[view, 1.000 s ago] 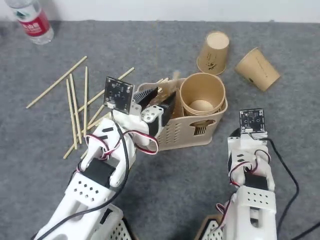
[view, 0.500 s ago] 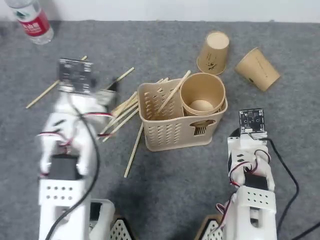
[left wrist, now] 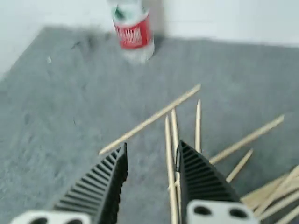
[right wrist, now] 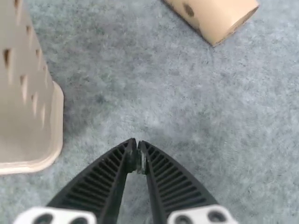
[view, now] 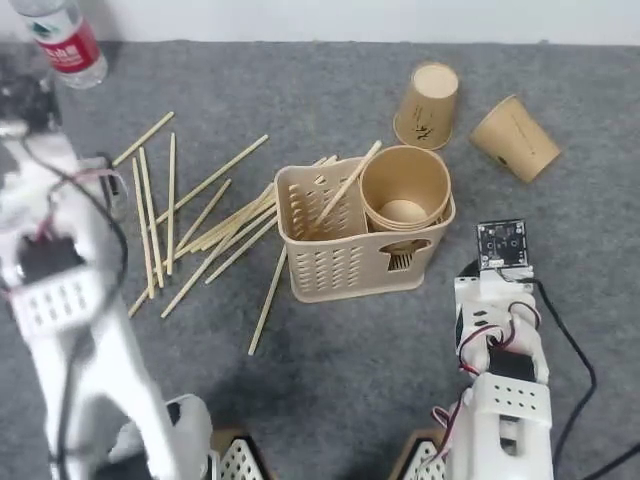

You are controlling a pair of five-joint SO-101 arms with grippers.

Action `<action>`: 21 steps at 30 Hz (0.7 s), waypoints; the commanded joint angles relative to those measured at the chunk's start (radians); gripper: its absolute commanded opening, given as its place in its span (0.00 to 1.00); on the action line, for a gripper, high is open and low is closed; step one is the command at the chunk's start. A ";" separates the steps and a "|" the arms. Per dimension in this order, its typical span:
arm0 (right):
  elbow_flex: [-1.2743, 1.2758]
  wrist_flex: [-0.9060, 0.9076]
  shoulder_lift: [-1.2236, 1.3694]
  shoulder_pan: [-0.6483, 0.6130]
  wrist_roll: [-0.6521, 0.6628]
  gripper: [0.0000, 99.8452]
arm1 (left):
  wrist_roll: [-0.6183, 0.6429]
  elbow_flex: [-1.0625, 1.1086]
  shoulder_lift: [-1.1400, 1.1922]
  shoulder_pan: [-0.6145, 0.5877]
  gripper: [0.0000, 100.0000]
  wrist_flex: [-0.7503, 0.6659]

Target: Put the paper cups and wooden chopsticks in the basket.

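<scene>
1. My left gripper [left wrist: 152, 148] hangs empty, jaws apart, over loose wooden chopsticks [view: 170, 215] scattered on the grey counter [view: 330, 400], with a bottle [view: 62, 40] beyond them.
2. The basket [view: 340, 265] stands mid-counter. 1 leaning chopstick [view: 350, 183] rests in its left compartment and stacked paper cups [view: 405, 190] sit in its right.
3. Behind the basket, apart from it, are a loose cup [view: 428, 105] and a second loose cup [view: 513, 138].
4. My right gripper [right wrist: 138, 156], jaws together on nothing, sits low just right of the basket.
</scene>
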 commanded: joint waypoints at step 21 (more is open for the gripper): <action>-0.012 -0.021 -0.015 -0.005 0.012 0.01 | -0.506 -1.782 1.626 -0.133 0.16 0.683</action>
